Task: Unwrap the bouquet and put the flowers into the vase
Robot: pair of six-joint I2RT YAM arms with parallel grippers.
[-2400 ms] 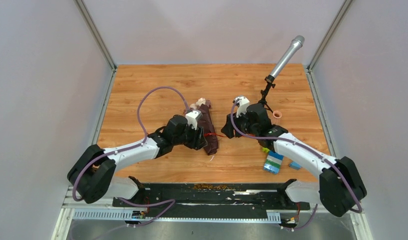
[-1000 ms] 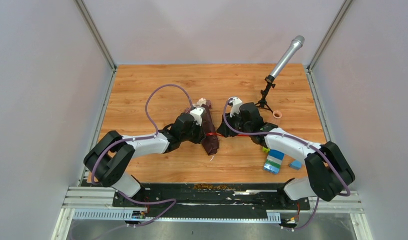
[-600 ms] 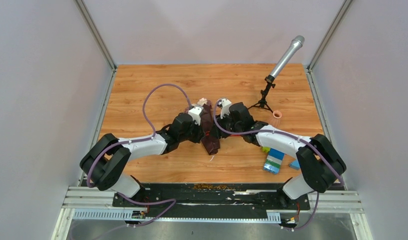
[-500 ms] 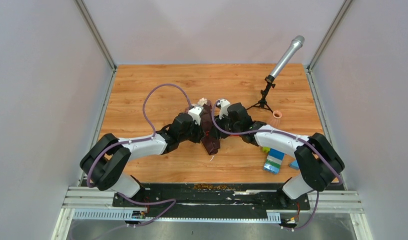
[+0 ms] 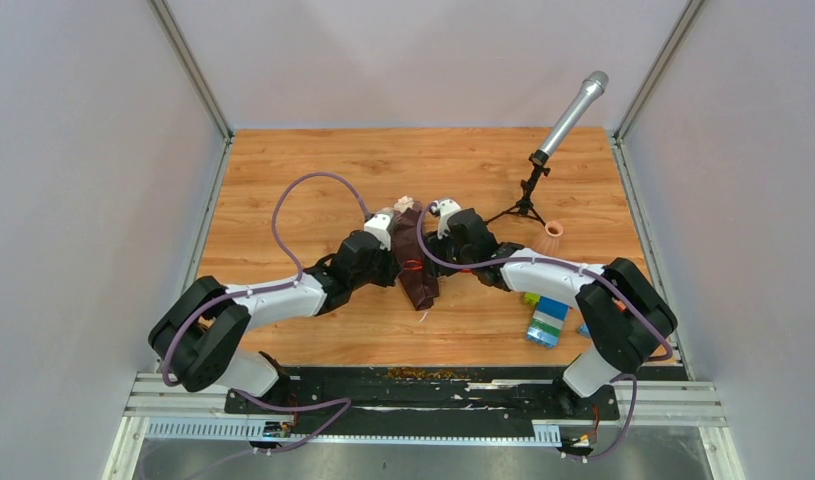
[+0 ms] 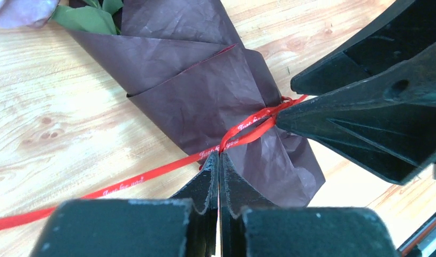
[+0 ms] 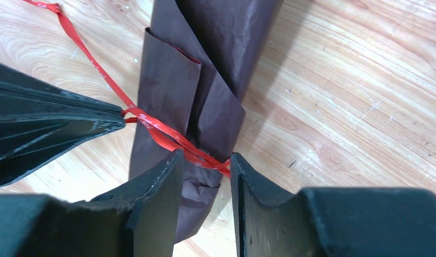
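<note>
**Grippers meet at the bouquet's ribbon**

The left gripper [image 6: 219, 160] is pinched tight on the red ribbon [image 6: 247, 127] where it crosses the maroon paper. Opposite, the right gripper [image 7: 205, 179] stands partly open, its jaws either side of the ribbon's knot and the paper's edge, not closed on either. The bouquet [image 5: 421, 285] lies wrapped and tied at the middle of the table [image 5: 313, 170], between both arms, with the flowers [image 5: 404, 204] pointing to the far side. The vase [image 5: 554, 230] sits well to the right, near the microphone [image 5: 573, 108] tripod.
</note>
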